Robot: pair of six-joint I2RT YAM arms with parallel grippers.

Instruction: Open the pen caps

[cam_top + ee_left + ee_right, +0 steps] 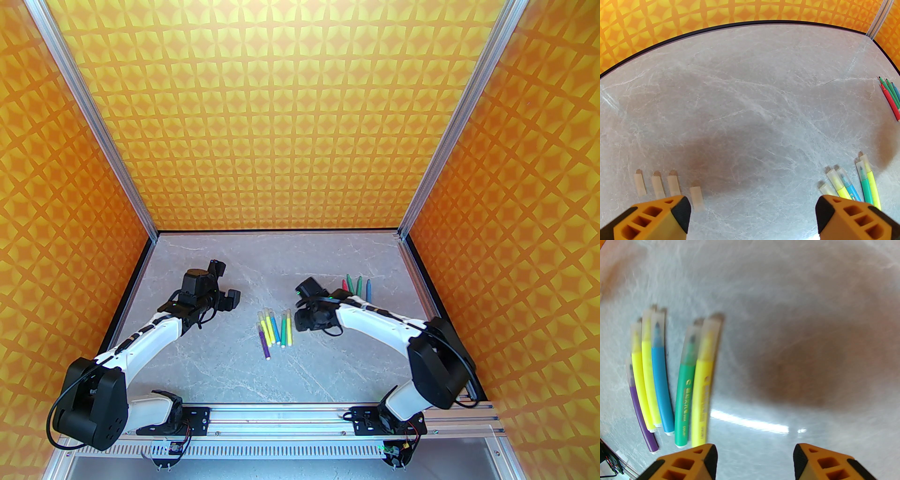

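The left end effector [752, 212] hangs low over the worktop [750, 93], its jaws spread wide with nothing between them. Just past one of its fingers lie 4 loose caps [657, 186] in a rough row. The right end effector [755, 456] is also released and empty, hovering just beside the 6 capped pens [685, 399]. These are 1 purple, 3 yellow, 1 blue and 1 green, lying nearly parallel mid-worktop between the 2 arms, caps pointing away from the bases. Further back on the right lie 4 uncapped pens [357, 287], tips bare.

The pens look light, stiff and smooth, so they will probably roll or skid if nudged from the side. The packed neighbours leave little room for fingers. A sound hold would be 1 end effector across mid-barrel and the other on the translucent cap, pulling straight along the axis. The caps seem thin-walled, so a hard squeeze may pinch them tighter onto the pen.
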